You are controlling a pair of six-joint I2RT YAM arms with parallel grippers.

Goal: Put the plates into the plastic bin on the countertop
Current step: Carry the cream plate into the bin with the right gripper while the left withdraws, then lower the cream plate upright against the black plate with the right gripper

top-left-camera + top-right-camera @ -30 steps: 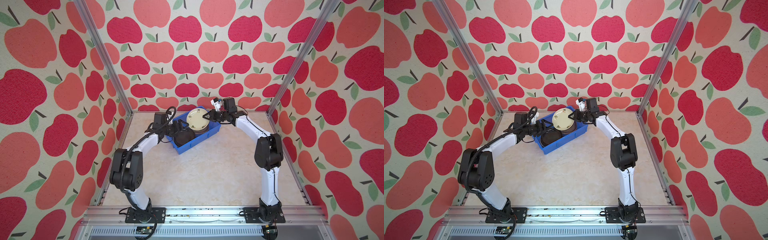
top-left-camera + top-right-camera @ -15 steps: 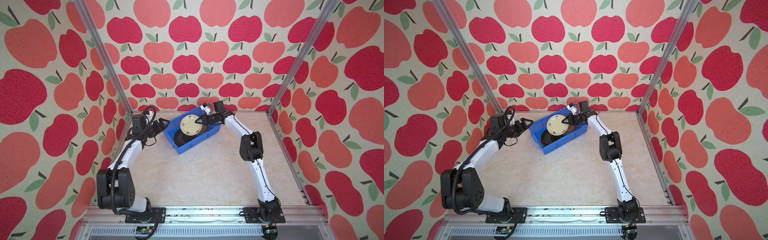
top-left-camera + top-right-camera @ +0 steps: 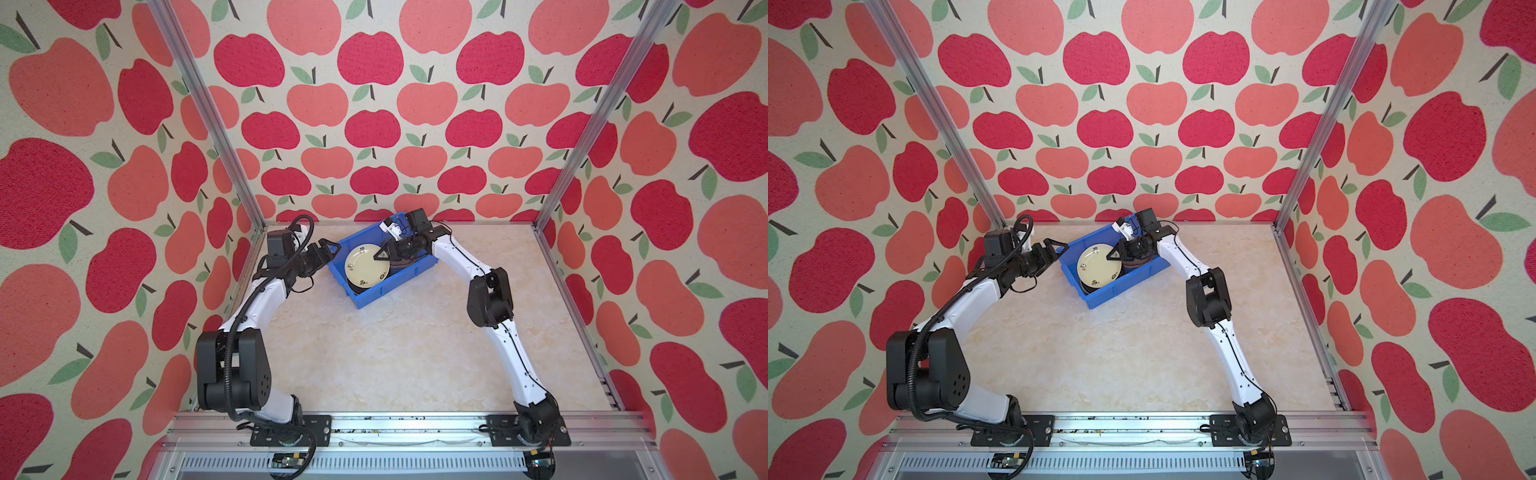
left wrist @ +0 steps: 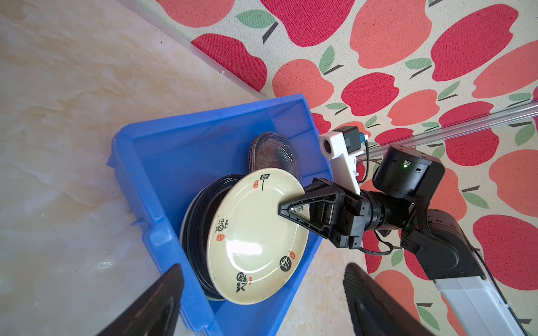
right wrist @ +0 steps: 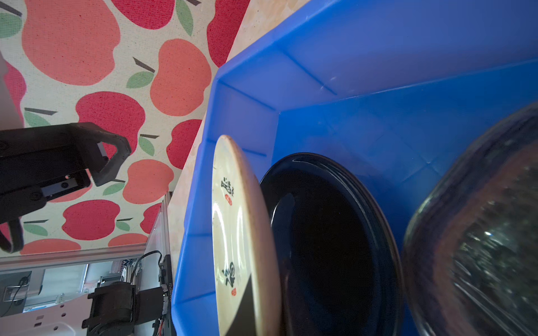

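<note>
The beige marble countertop (image 3: 395,353) shows no plate lying loose on it in either top view, so the gathering looks nearly over. The blue plastic bin (image 3: 390,289) sits askew near the back wall, between the two arms, and every plate I can find is inside it or over it.

In the bin, a stack of smoky glass plates (image 4: 273,154) fills the end nearer the right arm. I cannot count how many are in it. Beside them lies a stack of glossy black plates (image 4: 198,221), at the end nearer the left arm. From the right wrist view, the top black plate (image 5: 329,247) shows bare, with a gap between it and the plate held above it.

That last one is a cream plate (image 4: 253,241) with dark brush marks and small red seals. It hangs tilted over the black stack, within the bin's walls but not lying flat. Whether its low edge touches anything I cannot tell. The right gripper (image 4: 283,209) has its jaws clamped on the plate's rim.

The left gripper (image 3: 328,255) stands just outside the bin's wall with its jaws spread wide and nothing between them.

My guess is that this cream plate is the last piece. It needs lowering onto the black stack and releasing, and a tilted drop could chip it or rattle the glass beside it.
</note>
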